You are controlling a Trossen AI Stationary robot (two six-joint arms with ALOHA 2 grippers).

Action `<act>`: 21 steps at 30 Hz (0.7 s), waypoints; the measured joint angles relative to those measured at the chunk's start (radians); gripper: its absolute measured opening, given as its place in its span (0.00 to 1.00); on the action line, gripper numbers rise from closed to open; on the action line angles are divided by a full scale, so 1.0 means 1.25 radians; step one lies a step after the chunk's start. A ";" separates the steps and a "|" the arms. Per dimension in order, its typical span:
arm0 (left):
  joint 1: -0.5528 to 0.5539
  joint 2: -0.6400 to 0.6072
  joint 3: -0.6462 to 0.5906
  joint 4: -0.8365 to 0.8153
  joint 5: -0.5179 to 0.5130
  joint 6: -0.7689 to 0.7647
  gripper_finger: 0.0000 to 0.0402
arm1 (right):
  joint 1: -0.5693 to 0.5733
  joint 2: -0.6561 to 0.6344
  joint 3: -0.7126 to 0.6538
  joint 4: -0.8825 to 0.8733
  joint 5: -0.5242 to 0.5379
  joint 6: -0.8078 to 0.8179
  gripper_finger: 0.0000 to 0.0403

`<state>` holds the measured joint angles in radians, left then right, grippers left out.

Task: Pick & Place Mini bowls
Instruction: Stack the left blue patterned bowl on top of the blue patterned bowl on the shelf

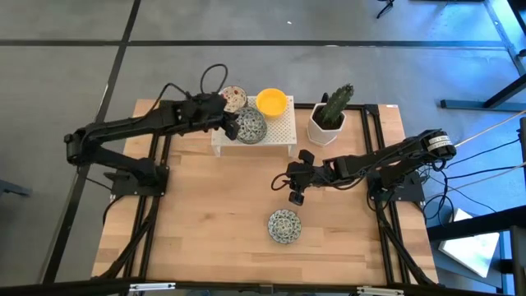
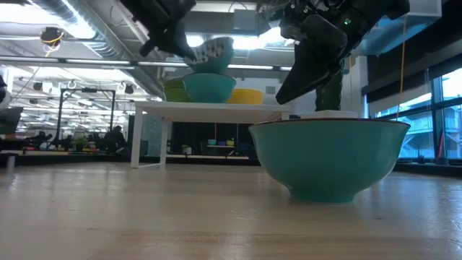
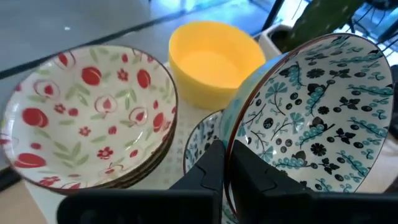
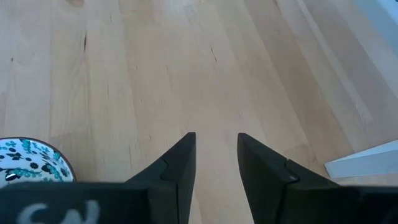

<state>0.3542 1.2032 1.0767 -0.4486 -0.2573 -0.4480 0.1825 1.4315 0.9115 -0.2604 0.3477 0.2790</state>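
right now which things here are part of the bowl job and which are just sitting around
Job:
- patterned bowl pinched at its rim by left gripper
- red-speckled bowls
- yellow bowl
- patterned bowl on table
- right gripper, open, empty

Bystanders:
- cactus pot
- white rack

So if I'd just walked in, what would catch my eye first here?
Probably the left gripper at the white rack, its jaws pinched on the rim of a tilted green-blue patterned bowl, beside a stack of red-speckled bowls and a yellow bowl. Then another patterned bowl, alone on the wooden table, with the right gripper hanging open and empty close by.
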 joint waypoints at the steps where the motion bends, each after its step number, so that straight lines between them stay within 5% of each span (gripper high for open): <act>1: 0.003 0.009 0.000 0.001 0.007 -0.001 0.02 | 0.000 0.000 0.000 0.000 0.000 0.000 0.29; 21: 0.077 0.045 0.000 -0.038 0.135 -0.011 0.13 | 0.000 0.000 0.000 -0.005 0.000 -0.002 0.29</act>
<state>0.4510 1.2594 1.0767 -0.4958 -0.0882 -0.4618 0.1825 1.4315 0.9115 -0.2672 0.3477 0.2768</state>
